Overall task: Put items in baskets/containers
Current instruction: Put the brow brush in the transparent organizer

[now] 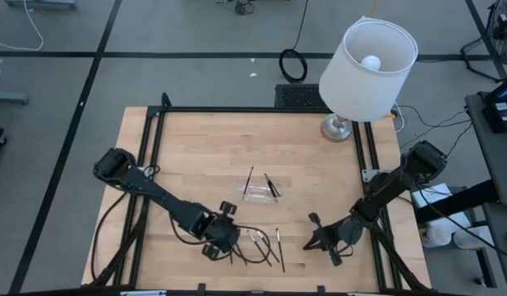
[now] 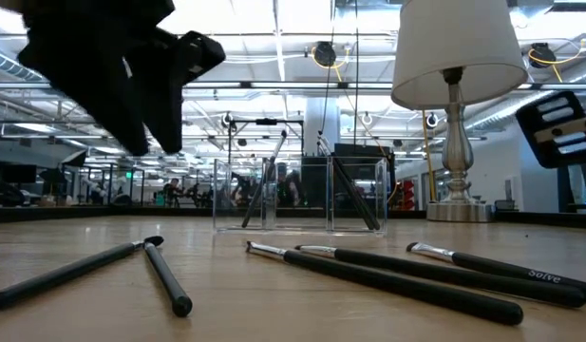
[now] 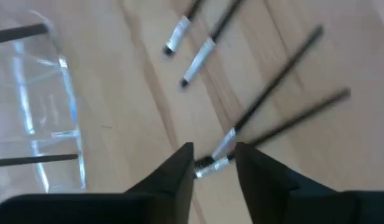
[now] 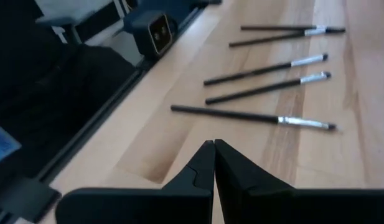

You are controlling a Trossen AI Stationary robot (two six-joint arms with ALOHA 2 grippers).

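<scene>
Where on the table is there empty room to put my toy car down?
Bare wood lies between the clear tray and the lamp, and left of the tray. It is crowded near the front edge, where loose brushes lie between the left gripper and right gripper.

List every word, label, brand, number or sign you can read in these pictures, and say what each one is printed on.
"Solve": pale lettering on the handle of the dark stick nearest the right edge of the low view; it may run on past the edge.
The other sticks show no readable print.
Signs in the room behind are too blurred to read.
</scene>
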